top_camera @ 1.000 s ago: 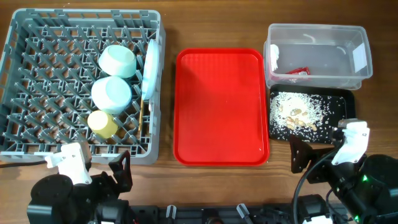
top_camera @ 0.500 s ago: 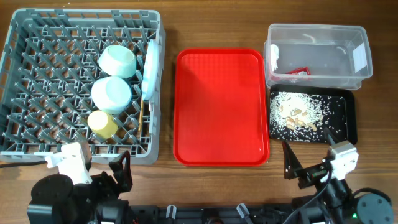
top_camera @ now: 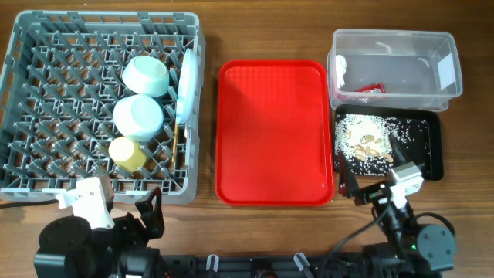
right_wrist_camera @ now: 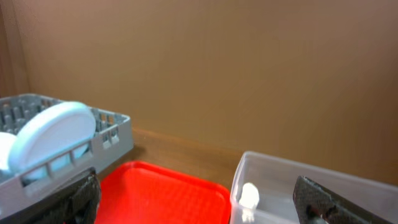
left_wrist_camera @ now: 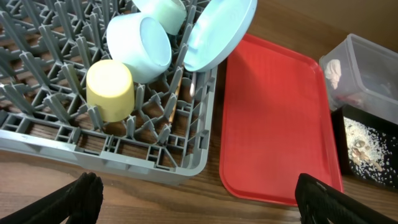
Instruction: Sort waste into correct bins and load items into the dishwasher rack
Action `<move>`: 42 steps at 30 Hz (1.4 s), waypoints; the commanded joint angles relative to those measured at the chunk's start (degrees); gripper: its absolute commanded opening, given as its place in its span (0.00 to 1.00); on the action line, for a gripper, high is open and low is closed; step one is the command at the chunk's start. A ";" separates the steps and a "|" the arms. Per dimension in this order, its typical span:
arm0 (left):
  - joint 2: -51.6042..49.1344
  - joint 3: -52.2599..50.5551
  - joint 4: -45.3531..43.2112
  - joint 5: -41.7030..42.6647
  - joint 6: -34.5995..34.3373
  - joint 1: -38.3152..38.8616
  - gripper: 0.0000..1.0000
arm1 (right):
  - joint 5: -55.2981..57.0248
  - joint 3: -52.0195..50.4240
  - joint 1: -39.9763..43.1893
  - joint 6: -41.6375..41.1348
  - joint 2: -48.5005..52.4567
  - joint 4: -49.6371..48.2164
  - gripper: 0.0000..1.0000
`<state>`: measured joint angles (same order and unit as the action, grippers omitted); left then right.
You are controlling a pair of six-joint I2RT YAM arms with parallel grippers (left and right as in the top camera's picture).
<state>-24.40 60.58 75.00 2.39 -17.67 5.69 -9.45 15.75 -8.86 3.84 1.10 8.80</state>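
Note:
The grey dishwasher rack (top_camera: 54, 93) holds two pale bowls (top_camera: 146, 75) (top_camera: 139, 116), a yellow cup (top_camera: 127, 154) and a pale blue plate (top_camera: 185, 86) standing on edge. A thin wooden chopstick (left_wrist_camera: 175, 99) leans between pegs under the plate. The clear tub (top_camera: 409, 46) contains crumpled white paper (top_camera: 340, 71) and a red sachet (top_camera: 370, 88). Rice and scraps (top_camera: 369, 143) lie in the black tray (top_camera: 428, 147). My right gripper (top_camera: 372, 166) hovers open over that tray's front edge. My left gripper (top_camera: 108, 208) stands open before the rack, holding nothing.
A large red serving tray (top_camera: 274, 131) lies between the rack and the bins. The right wrist view looks slightly upward at a brown wall, with the plate (right_wrist_camera: 53, 140), red tray (right_wrist_camera: 161, 193) and clear tub (right_wrist_camera: 311, 186) low in the picture.
My right gripper has swung leftward and forward, ending over the black tray's front edge. The left arm and all objects stayed still.

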 commanded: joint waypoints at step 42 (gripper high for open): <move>0.35 -0.22 -0.15 -0.76 0.92 0.20 1.00 | 0.24 -15.45 -0.33 6.67 -0.90 -9.49 1.00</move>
<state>-24.40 60.58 75.02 2.39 -17.67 5.69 -9.56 0.36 -8.86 10.57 0.95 -0.62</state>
